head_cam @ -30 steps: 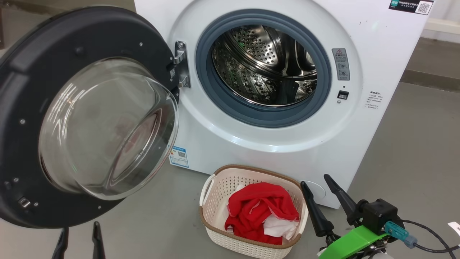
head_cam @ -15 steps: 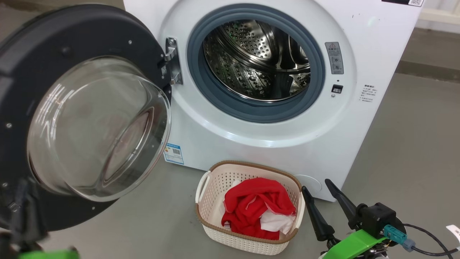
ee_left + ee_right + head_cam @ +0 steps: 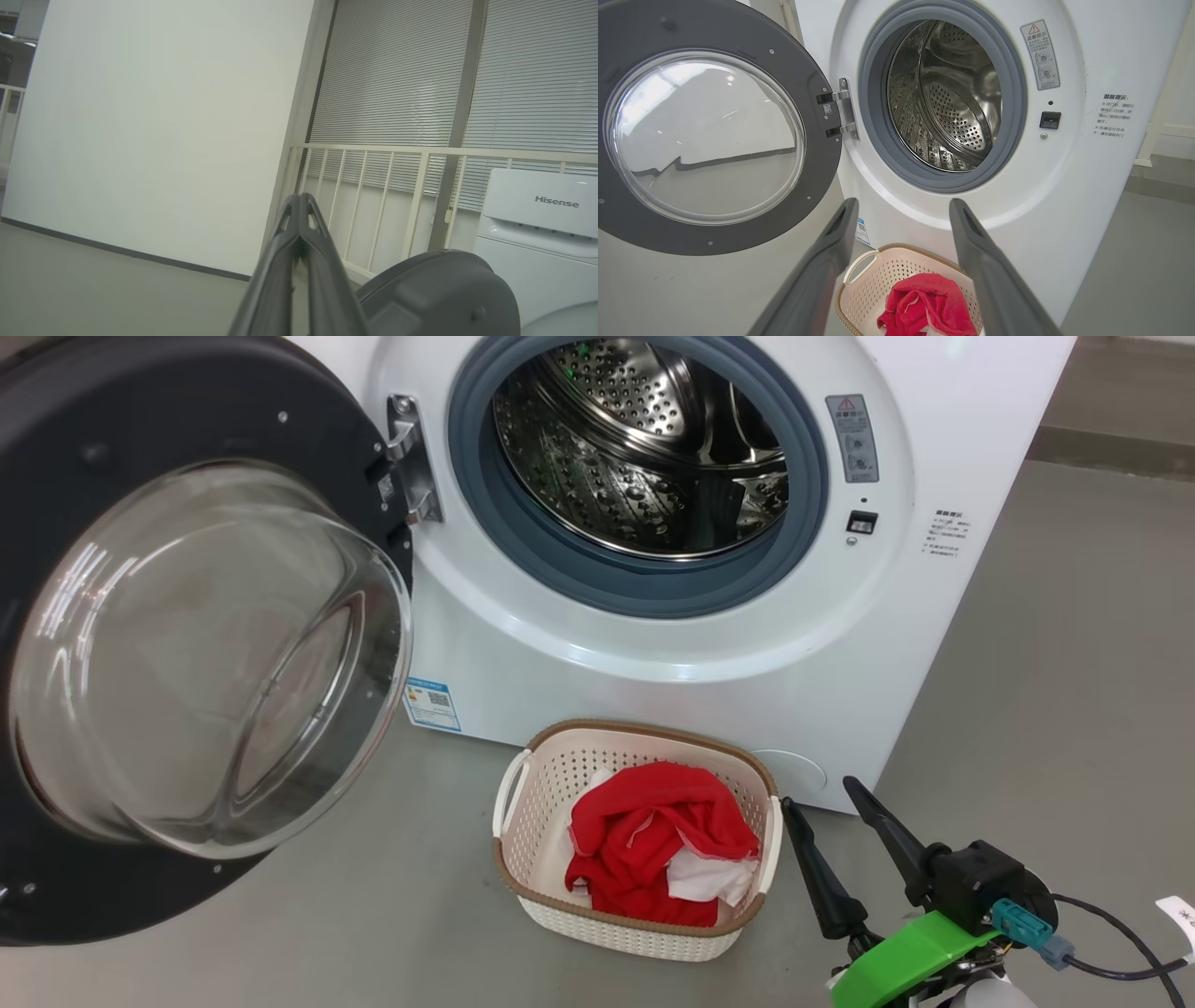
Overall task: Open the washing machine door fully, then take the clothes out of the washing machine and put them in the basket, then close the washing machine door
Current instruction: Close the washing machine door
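glossy glass-windowed door (image 3: 187, 653), shiny perforated steel drum (image 3: 644, 457), perforated plastic basket (image 3: 560, 784), soft red cloth (image 3: 653, 840)

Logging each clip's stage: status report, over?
Left claw shut, empty; right claw open, empty. Clothes in basket, none seen in drum. Washing machine door wide open, not yet closed. Basket stands below the opening.

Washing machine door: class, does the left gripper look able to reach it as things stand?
Probably yes. In the left wrist view the shut left gripper points past the washing machine door, whose dark outer face lies close beside it, with nothing between.
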